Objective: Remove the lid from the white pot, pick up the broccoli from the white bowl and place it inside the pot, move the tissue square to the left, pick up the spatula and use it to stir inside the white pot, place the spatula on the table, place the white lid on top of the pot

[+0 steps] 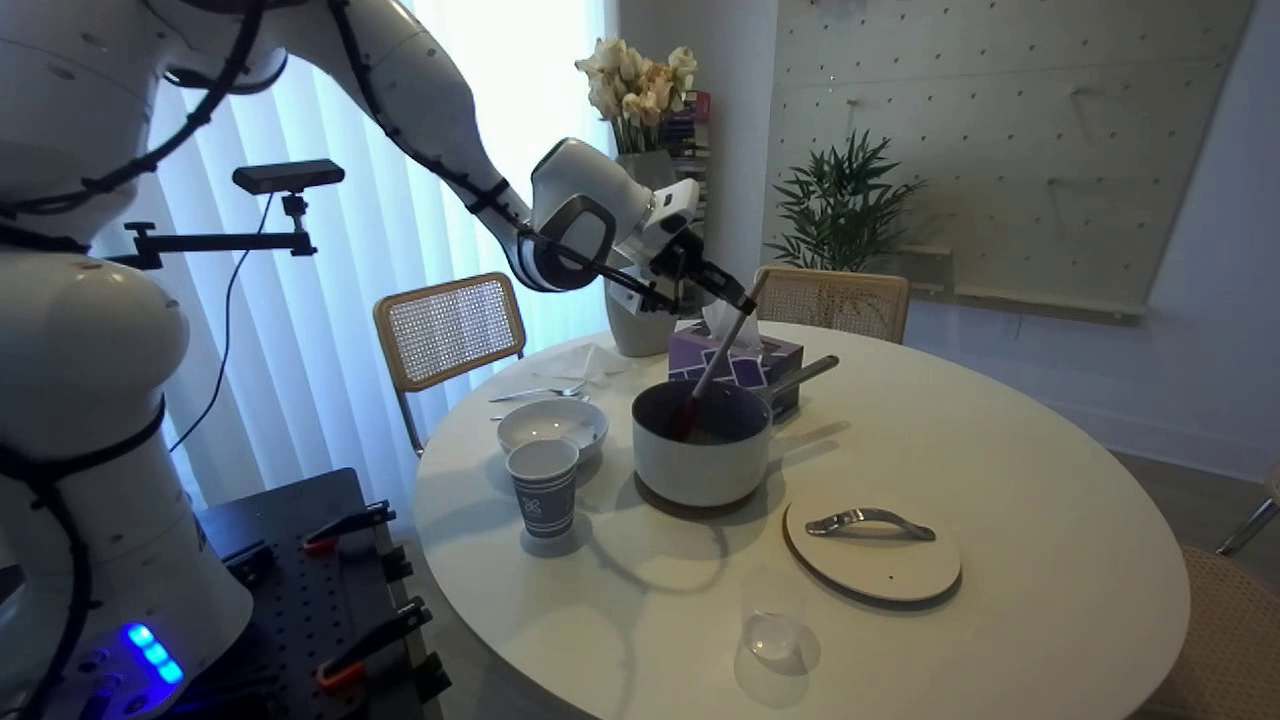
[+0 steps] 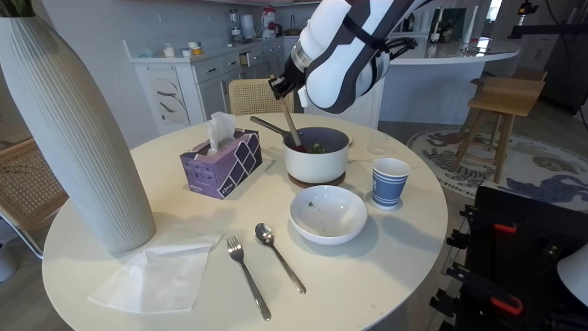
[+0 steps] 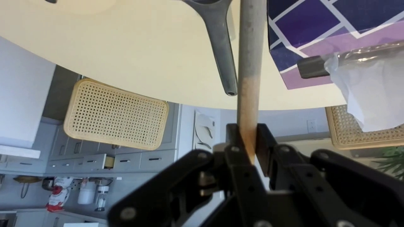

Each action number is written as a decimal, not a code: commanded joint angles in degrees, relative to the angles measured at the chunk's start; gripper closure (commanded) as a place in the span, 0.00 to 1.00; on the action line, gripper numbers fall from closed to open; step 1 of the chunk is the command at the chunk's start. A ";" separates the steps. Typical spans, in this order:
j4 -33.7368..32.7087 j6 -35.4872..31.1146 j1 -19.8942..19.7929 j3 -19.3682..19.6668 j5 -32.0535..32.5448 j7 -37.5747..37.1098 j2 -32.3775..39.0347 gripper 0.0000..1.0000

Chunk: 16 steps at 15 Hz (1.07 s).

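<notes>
Round and smooth in an exterior view, the white surface [image 1: 1050, 500] carries the lid [image 1: 860, 565] in front, a flat pale disc with a metal handle. Beyond stands the squat, straight-sided pot [image 1: 700, 468]; inside tilts the spatula [image 1: 722, 350], dark red head lowest, wooden handle pinched in the gripper [image 3: 247, 135] above.

Below my tool [image 3: 247, 130], the edge of my wrist view cuts off the bottom end of the spatula [image 2: 290, 123] from me.
</notes>
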<state>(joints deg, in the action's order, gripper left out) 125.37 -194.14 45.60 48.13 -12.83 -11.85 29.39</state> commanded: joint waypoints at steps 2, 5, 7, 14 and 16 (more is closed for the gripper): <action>3.26 13.40 -2.01 -0.75 4.48 3.34 -9.79 0.96; 2.10 21.41 -2.58 1.27 5.06 4.66 -11.36 0.96; 1.28 25.06 -2.08 3.54 5.43 4.40 -11.49 0.96; 0.91 17.37 0.20 9.71 5.82 1.21 -6.04 0.96; 1.00 14.24 0.54 10.31 5.13 0.28 -3.76 0.96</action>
<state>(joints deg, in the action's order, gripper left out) 125.91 -175.33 44.78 55.62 -8.81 -10.74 21.25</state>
